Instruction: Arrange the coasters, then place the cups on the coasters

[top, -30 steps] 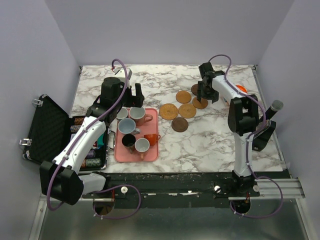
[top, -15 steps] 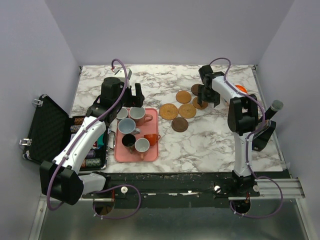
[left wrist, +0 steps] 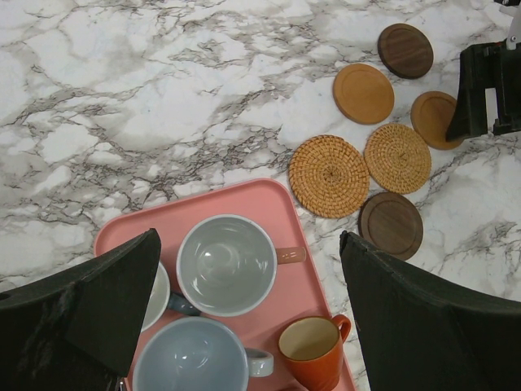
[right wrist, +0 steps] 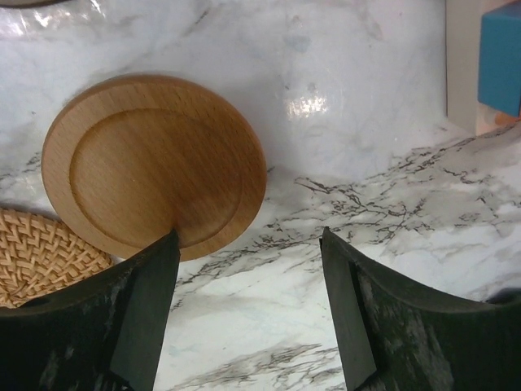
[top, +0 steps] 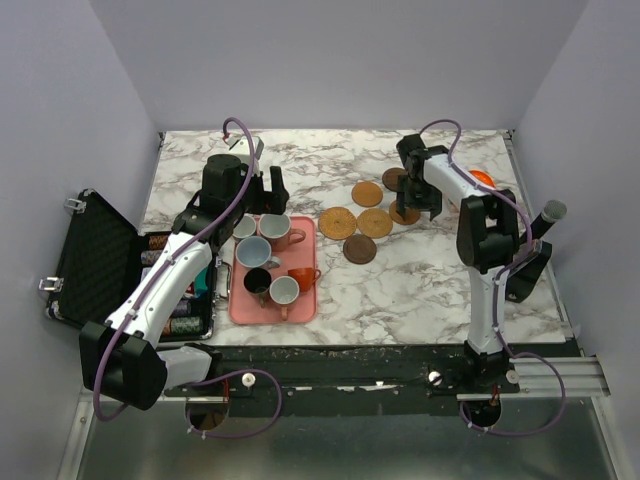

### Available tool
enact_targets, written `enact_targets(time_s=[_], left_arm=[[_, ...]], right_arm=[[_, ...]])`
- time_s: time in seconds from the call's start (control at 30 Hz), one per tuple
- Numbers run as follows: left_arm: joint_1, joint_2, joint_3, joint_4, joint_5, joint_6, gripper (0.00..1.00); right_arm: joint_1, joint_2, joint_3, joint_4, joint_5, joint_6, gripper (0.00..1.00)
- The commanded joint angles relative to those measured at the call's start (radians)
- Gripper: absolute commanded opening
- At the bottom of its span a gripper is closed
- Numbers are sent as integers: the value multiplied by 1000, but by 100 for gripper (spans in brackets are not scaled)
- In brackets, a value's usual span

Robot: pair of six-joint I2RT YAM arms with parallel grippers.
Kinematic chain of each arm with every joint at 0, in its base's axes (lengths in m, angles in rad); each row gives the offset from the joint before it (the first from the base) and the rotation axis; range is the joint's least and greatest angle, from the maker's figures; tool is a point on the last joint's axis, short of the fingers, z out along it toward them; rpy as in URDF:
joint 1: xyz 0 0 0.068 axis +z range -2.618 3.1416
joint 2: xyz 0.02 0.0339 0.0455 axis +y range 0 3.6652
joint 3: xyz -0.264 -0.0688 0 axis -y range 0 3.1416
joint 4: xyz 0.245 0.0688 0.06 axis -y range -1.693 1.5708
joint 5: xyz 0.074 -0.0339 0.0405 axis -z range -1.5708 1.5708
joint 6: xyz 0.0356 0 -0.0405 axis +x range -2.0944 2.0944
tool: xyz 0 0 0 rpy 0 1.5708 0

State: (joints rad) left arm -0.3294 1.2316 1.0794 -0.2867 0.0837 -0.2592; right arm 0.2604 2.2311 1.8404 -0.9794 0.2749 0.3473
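Right wrist view shows the right gripper (right wrist: 247,244) low over the worktop (right wrist: 342,147), its fingers apart with nothing between them. A light wooden coaster (right wrist: 155,163) lies flat at one fingertip, with a woven coaster (right wrist: 41,252) beside it. From the top external view, six coasters (top: 367,193) cluster to the right of the pink tray (top: 305,305), which holds all the cups (top: 258,250). Over that tray hangs the left gripper (left wrist: 250,238), fingers wide apart and empty.

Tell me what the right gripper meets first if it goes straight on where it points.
The right gripper has its open fingers astride bare marble tabletop, so probably that first. One finger may catch the rim of the smooth round light-wood coaster. Depth is unclear.
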Motion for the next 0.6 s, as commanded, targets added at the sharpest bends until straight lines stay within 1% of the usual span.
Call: enact_targets(time_s=[0.0,0.57], left_arm=[[-7,-20,-4,-2,21,-9,99],[-8,-18,-4,-2,24,-11,99]], right_arm=[[7,-19,-73,-51,27,12,78],[14,-91,-214,-24,12,15,78]])
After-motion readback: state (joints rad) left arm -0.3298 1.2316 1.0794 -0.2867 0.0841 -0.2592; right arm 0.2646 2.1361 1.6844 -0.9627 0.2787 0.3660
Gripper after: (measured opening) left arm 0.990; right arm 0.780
